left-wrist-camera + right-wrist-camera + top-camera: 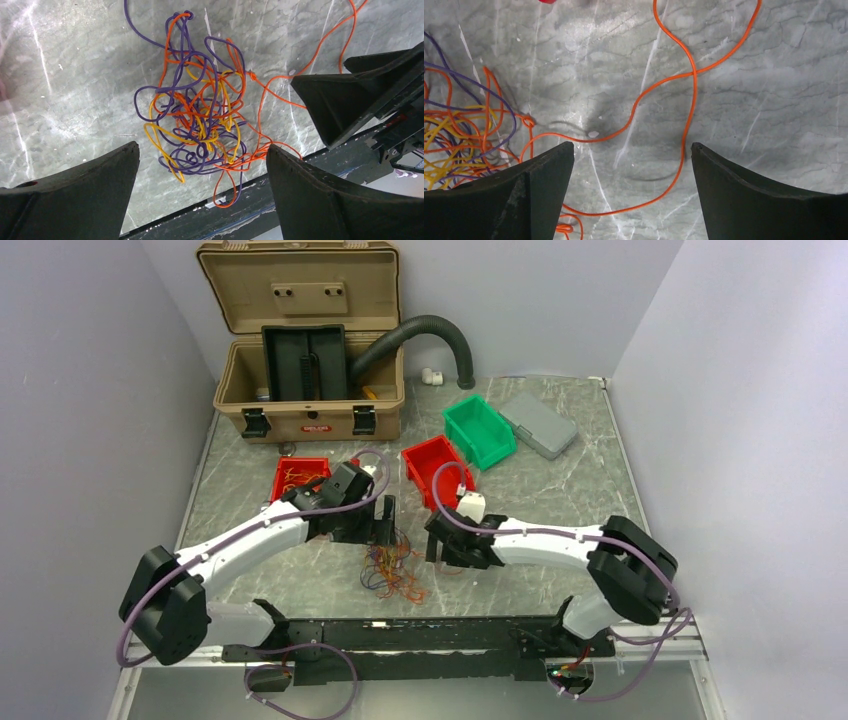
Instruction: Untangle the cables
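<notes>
Wide open and empty, the left gripper (202, 150) hangs above the cables (200, 112), probably to pin them. The right gripper (632, 147), likewise, straddles a stray orange strand (691, 95).

The cables (200, 120) lay as one loose tangle flat on the grey marbled tabletop (560, 490), near its front edge and about midway across. They were thin, flexible wires in orange, purple and yellow, looped over and through one another, with the yellow ones mostly caught in the middle. A purple end curved out of the clump on one side. One orange strand (694, 75) trailed free in wide, flat curves, crossing itself once and meeting the tangle at a small tight kink.
</notes>
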